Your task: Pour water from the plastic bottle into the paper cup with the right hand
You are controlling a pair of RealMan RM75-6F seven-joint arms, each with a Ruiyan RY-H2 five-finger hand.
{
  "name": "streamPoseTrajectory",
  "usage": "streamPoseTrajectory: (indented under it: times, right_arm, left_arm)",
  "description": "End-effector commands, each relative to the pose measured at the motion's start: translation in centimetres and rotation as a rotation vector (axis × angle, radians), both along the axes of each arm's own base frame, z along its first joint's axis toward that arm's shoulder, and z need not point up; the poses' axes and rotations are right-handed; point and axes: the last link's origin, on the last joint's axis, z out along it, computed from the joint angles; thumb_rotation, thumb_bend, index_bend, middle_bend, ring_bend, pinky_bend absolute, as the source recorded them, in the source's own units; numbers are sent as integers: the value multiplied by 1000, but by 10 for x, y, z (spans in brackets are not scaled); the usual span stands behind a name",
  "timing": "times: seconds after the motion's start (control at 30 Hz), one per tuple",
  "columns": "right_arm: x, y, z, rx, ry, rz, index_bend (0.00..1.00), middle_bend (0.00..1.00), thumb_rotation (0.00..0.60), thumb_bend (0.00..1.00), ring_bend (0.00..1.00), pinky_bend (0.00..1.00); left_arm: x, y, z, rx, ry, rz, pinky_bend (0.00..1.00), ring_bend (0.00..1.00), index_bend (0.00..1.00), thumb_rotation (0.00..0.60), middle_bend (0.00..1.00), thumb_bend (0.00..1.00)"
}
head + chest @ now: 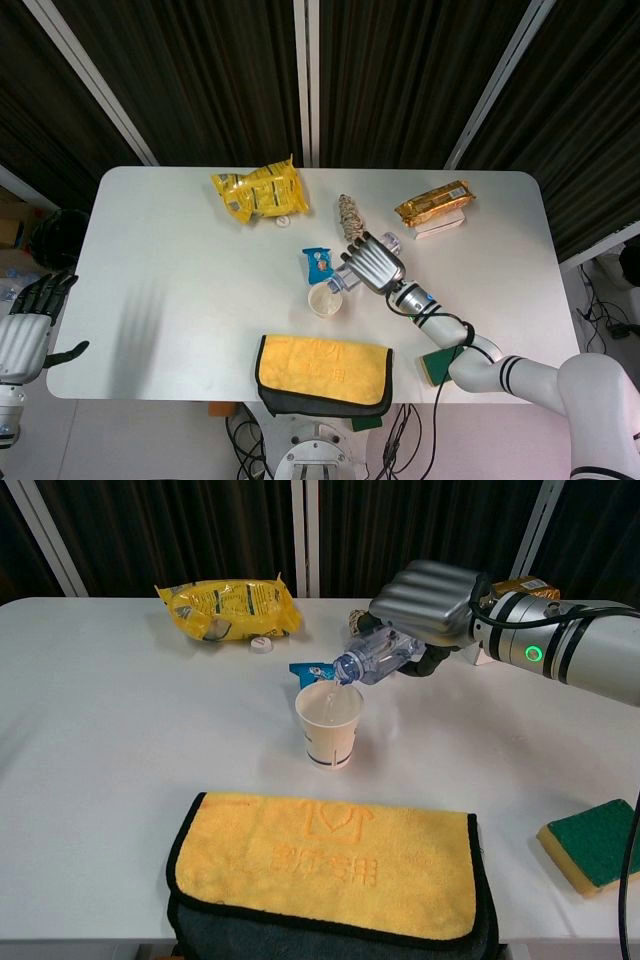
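Observation:
My right hand (430,605) (373,263) grips a clear plastic bottle (375,653) (349,272), tipped with its open neck down to the left. The neck hangs just above the rim of a white paper cup (329,724) (325,299) that stands upright mid-table. A thin stream of water runs from the neck into the cup. My left hand (22,330) hangs off the table's left edge, holding nothing, fingers apart.
A folded yellow and dark grey cloth lies at the front edge. A yellow snack bag (228,608) and a white bottle cap (262,646) sit at the back left, a blue packet (308,669) behind the cup, a green sponge (591,844) at the front right, a brown snack pack (432,203) at the back right.

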Motion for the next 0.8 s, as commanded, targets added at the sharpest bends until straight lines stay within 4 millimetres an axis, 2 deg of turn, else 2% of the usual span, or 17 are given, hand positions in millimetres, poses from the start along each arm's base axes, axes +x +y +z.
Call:
streamPoseTrajectory:
  times: [0.03, 0.3, 0.5, 0.63, 0.8]
  right_arm:
    - [-1, 1, 0, 23, -46, -39, 874, 626, 600, 498, 492, 496]
    - [1, 6, 7, 112, -257, -143, 874, 626, 600, 497, 492, 496]
    - [-6, 9, 23, 192, -481, -249, 873, 626, 600, 495, 492, 495]
    - [-21, 11, 35, 226, -674, -347, 872, 626, 600, 493, 492, 495]
    - [-59, 13, 38, 257, -847, -531, 871, 625, 600, 493, 492, 495]
  left_arm:
    - [0, 0, 0, 0, 0, 1, 116, 0, 87, 600, 63, 90]
    - [-1, 0, 0, -1, 0, 3, 116, 0, 87, 600, 63, 90]
    - [-1, -1, 0, 0, 1, 4, 116, 0, 87, 600, 63, 90]
    - [0, 0, -1, -3, 2, 3, 116, 0, 87, 600, 63, 90]
    - [1, 1, -4, -12, 4, -2, 116, 0, 87, 600, 63, 90]
